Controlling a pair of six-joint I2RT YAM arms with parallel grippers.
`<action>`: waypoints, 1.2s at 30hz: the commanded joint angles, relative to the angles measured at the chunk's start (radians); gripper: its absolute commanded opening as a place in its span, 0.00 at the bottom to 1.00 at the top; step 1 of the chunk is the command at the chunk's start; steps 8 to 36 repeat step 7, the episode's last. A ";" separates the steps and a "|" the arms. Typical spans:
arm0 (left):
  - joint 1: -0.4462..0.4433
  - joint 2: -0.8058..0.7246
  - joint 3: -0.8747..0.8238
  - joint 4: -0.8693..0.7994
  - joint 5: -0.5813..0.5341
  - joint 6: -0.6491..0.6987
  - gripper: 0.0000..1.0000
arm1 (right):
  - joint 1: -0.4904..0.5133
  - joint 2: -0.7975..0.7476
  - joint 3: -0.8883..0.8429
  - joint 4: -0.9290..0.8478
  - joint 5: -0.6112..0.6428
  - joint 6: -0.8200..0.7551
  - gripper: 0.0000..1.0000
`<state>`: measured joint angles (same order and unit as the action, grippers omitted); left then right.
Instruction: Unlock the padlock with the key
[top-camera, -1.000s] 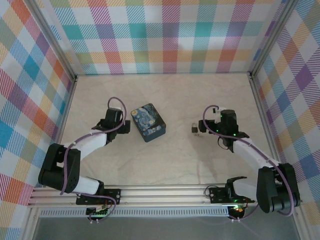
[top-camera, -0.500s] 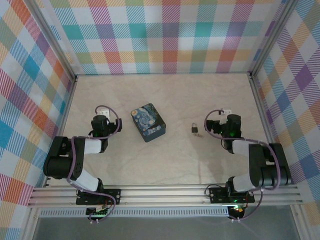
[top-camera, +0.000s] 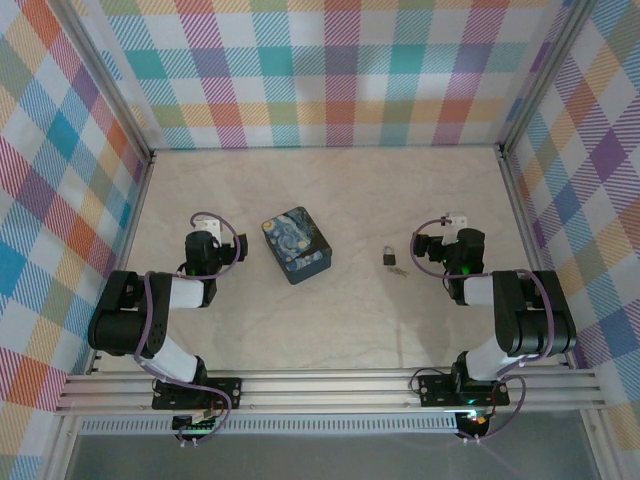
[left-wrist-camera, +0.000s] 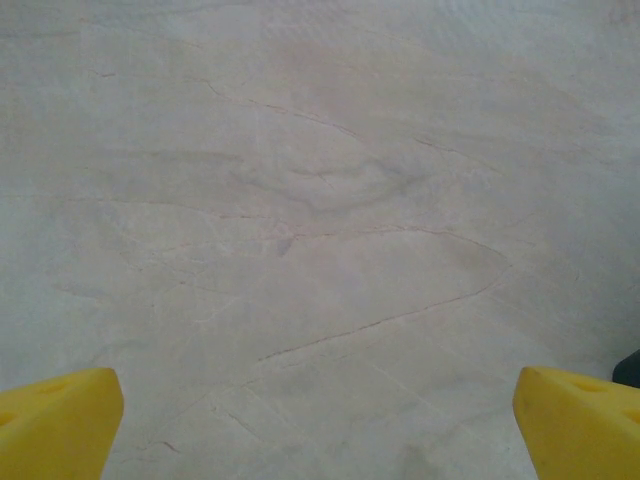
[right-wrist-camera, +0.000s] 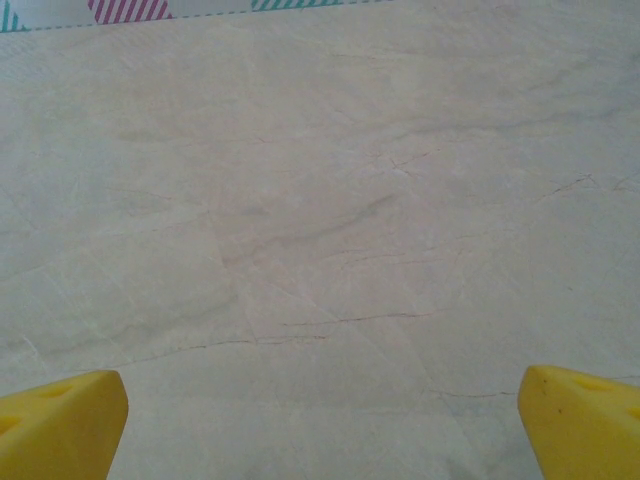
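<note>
The tiny dark padlock (top-camera: 387, 257) lies on the pale table, right of centre. The thin silvery key (top-camera: 398, 269) rests just beside it, to its lower right. My right gripper (top-camera: 453, 228) sits to the right of the padlock, apart from it, on a folded arm. In the right wrist view its yellow fingertips (right-wrist-camera: 62, 420) stand wide apart over bare table, so the right gripper (right-wrist-camera: 320, 430) is open and holds nothing. My left gripper (top-camera: 206, 230) is at the left, also on a folded arm. The left gripper (left-wrist-camera: 320, 430) is open too, with nothing between its fingertips (left-wrist-camera: 58, 422).
A blue rectangular tin (top-camera: 296, 244) with a swirly painting stands between the two arms, left of the padlock. Plaid walls (top-camera: 330, 70) close the table at the back and both sides. An aluminium rail (top-camera: 330, 388) runs along the near edge.
Both arms have drawn back and folded: the left gripper away from the tin, the right gripper away from the padlock. Padlock, key and tin have stayed where they were.
</note>
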<state>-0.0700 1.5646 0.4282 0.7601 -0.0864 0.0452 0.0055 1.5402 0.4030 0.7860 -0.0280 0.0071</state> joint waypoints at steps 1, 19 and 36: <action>0.002 0.001 0.004 0.025 0.018 -0.008 1.00 | -0.004 -0.006 0.008 0.044 -0.021 -0.005 1.00; 0.002 -0.001 -0.001 0.030 0.018 -0.007 1.00 | -0.004 -0.005 0.010 0.041 -0.018 -0.002 1.00; 0.002 -0.001 -0.001 0.030 0.018 -0.007 1.00 | -0.004 -0.005 0.010 0.041 -0.018 -0.002 1.00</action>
